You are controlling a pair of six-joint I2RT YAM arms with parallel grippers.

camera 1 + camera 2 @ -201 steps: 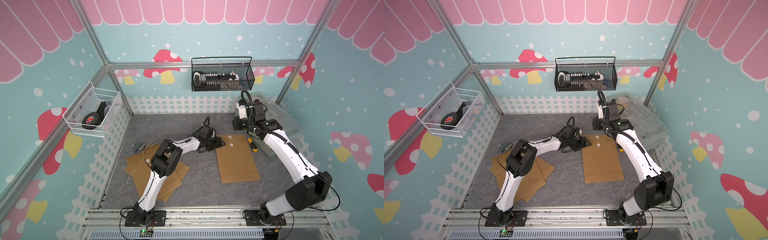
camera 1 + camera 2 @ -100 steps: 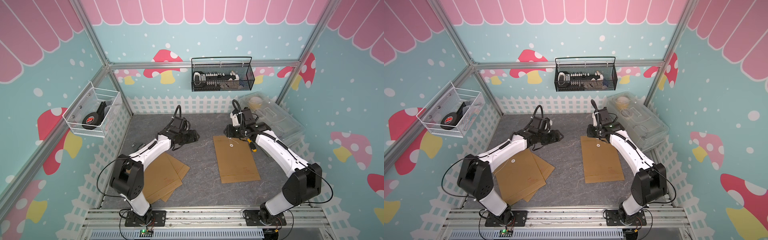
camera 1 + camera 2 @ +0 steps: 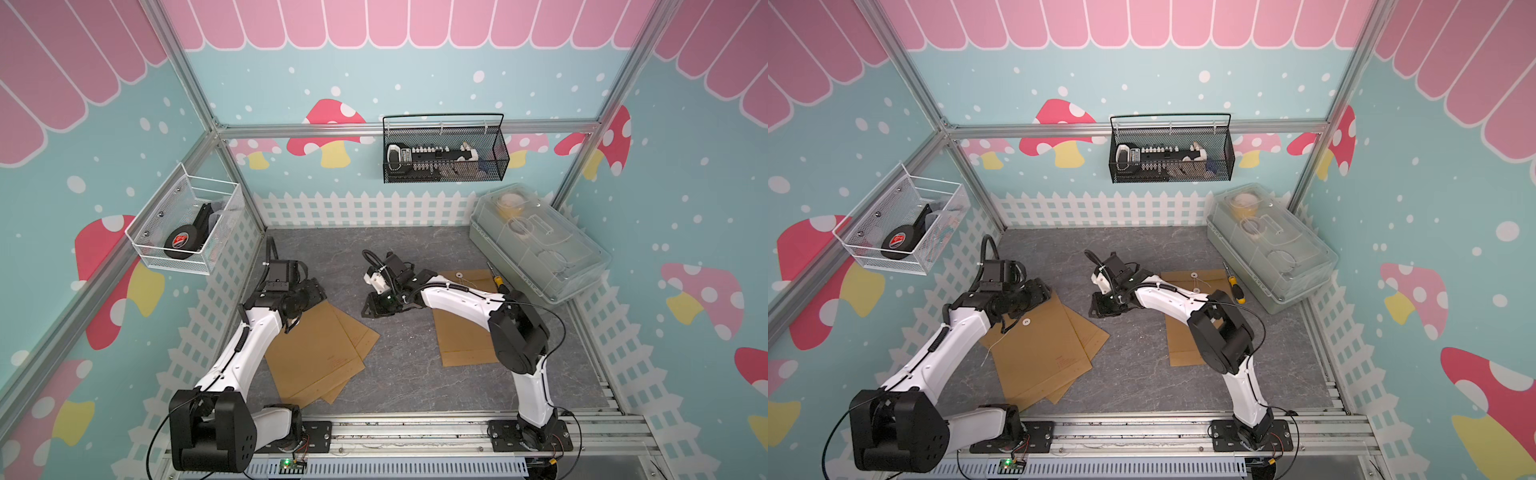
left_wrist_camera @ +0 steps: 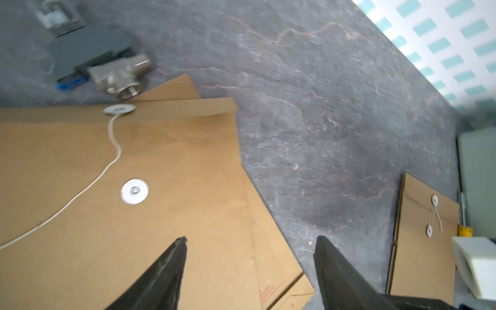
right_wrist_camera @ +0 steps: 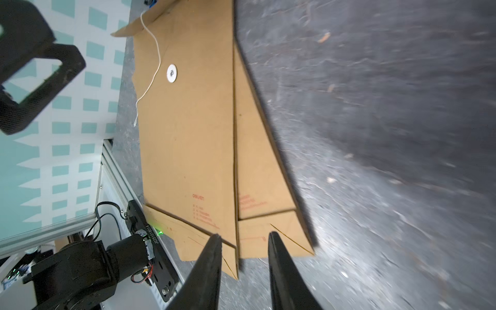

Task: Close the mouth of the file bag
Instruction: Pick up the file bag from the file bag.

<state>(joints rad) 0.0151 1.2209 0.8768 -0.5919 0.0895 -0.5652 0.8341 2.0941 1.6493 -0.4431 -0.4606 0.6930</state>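
Grey, marble-veined surface (image 3: 407, 374) lies inside a booth of teal mushroom-print walls with a white picket border. Near the left edge, toward the front, sits a pile (image 3: 353, 332) of kraft bags fanned at slight angles. The top file bag (image 3: 316, 353) (image 3: 1038, 353) (image 4: 161, 214) (image 5: 188, 134) has its mouth end toward the back. Its white string (image 4: 112, 139) (image 5: 154, 61) trails loose from the flap disc (image 4: 119, 109) past the body disc (image 4: 134, 191) (image 5: 171, 73) and is not wound around it. In the right wrist view the flap corner stands slightly raised. A metal pipe fitting (image 4: 120, 77) lies just beyond the flap. The left gripper (image 3: 309, 291) (image 3: 1040, 293) (image 4: 251, 239) hangs over the mouth end of that bag, its jaws spread wide with nothing between them. The right gripper (image 3: 374, 307) (image 3: 1100, 309) (image 5: 244, 234) sits low over bare surface in the middle, between the pile and a lone file bag (image 3: 457, 340) (image 3: 1183, 345) (image 4: 424, 241). It faces the pile with a narrow gap between its jaws, gripping nothing. The lone file bag lies toward the right edge, partly under the right arm, with string strung between its two discs. A yellow-handled screwdriver (image 3: 496, 280) (image 3: 1234, 286) lies just beside its back corner. Next to that, a clear plastic box (image 3: 536, 245) (image 3: 1266, 245) fills the back right corner. A black wire basket (image 3: 444, 158) hangs on the back wall, and a white wire basket (image 3: 187, 232) on the left wall.
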